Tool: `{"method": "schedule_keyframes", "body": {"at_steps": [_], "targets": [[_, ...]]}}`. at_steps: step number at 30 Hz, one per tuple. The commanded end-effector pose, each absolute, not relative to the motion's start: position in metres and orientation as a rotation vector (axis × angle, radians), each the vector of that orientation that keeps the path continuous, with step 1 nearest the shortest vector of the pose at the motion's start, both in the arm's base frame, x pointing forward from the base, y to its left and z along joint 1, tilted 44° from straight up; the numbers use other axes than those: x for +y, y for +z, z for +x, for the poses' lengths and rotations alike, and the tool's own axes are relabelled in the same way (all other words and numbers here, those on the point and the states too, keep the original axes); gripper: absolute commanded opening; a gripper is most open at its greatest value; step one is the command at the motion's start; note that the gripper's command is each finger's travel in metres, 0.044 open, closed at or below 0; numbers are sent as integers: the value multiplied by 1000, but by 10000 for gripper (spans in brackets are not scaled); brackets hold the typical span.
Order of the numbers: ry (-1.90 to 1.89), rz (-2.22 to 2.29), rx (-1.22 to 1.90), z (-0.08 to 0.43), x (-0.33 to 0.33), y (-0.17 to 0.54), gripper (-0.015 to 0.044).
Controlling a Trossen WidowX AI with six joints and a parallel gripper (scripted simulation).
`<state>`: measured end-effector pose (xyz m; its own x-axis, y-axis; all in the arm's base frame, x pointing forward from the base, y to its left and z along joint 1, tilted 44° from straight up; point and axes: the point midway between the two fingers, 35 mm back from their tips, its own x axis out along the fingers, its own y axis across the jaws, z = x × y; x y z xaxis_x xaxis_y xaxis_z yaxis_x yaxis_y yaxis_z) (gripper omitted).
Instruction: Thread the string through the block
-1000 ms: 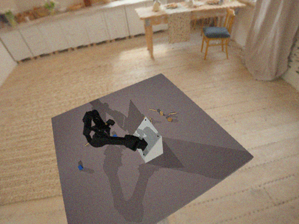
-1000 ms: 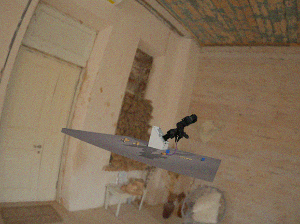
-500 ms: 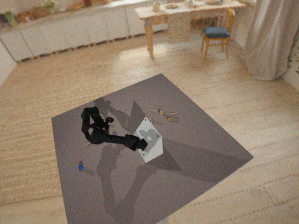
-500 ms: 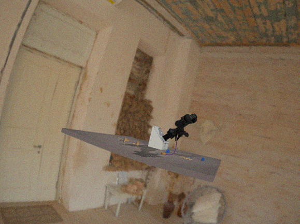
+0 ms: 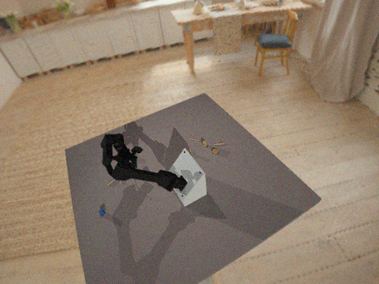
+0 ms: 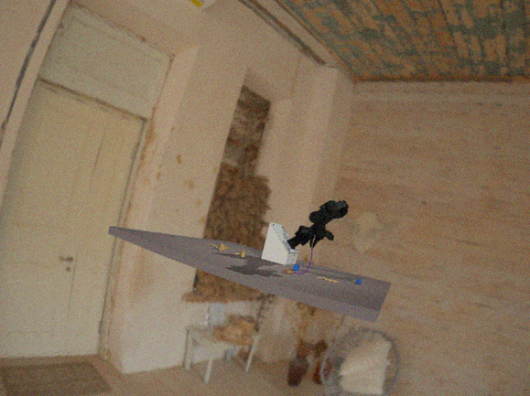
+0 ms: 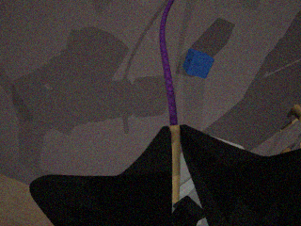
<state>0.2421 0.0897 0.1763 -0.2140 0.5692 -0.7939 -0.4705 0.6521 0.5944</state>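
Observation:
My gripper [image 7: 173,132] [image 6: 312,242] is shut on the wooden stick [image 7: 176,162] and holds it above the table, beside the blue block. The purple string [image 7: 166,75] [image 6: 311,258] runs from the stick end at my fingertips and curves down to the table. It ends near the round wooden button [image 6: 289,271]. A blue block [image 7: 199,63] [image 6: 296,267] stands on the table, to the right of the string in the wrist view. A dim dark spot shows on its left face. The string passes beside the block. The arm hides the block and button in the top view.
A white wedge-shaped stand [image 5: 195,191] [image 6: 277,248] carries the arm. A smaller blue object [image 5: 102,212] [image 6: 358,281] lies apart near the table's edge. Loose sticks [image 6: 327,279] lie near it. More sticks and wooden pieces [image 5: 215,150] [image 6: 223,247] lie beyond the stand.

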Motion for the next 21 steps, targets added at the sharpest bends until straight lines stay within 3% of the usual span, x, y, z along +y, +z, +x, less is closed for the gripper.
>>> {"method": "schedule_keyframes", "body": {"at_steps": [1, 21], "targets": [[992, 4, 1476, 244, 94, 181, 0], [1103, -222, 1342, 247, 109, 197, 0]]}}
